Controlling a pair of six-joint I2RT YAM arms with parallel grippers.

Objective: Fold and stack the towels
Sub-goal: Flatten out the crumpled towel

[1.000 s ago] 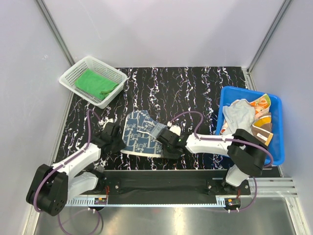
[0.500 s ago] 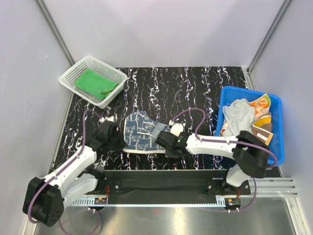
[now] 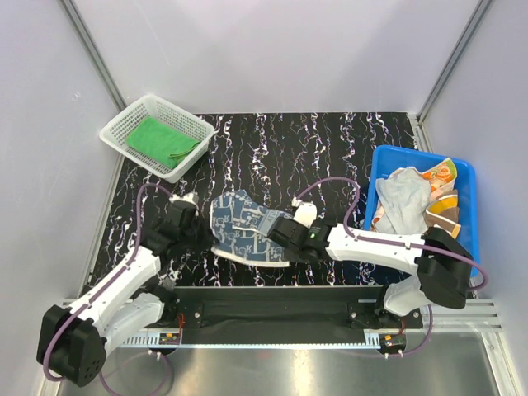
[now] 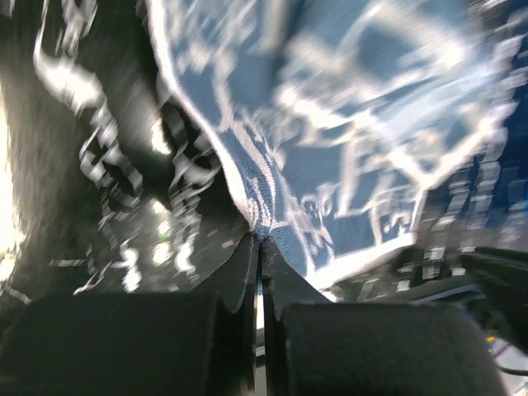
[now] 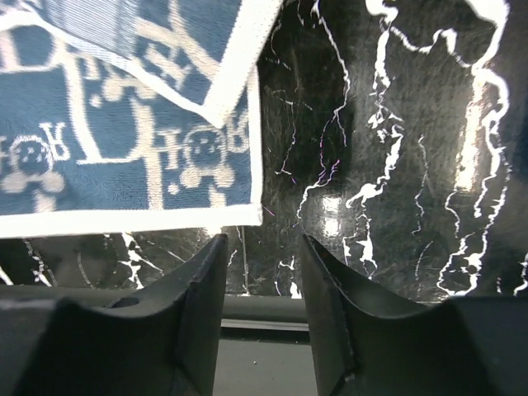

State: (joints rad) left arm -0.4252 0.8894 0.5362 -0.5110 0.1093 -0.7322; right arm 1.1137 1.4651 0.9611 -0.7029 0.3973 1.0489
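Left tool (image 4: 261, 242) clenched on navy towel (image 3: 242, 232) edge | right tool (image 5: 264, 241) released, arm stretched leftward

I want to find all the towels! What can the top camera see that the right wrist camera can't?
Only the top view shows the green towel in the white basket, the blue tub holding more towels, and the left gripper. Only the right wrist view shows, up close, the right gripper with its fingers apart and nothing between them, and a white hem folded over at one corner. Both show the navy towel and the black marbled table.
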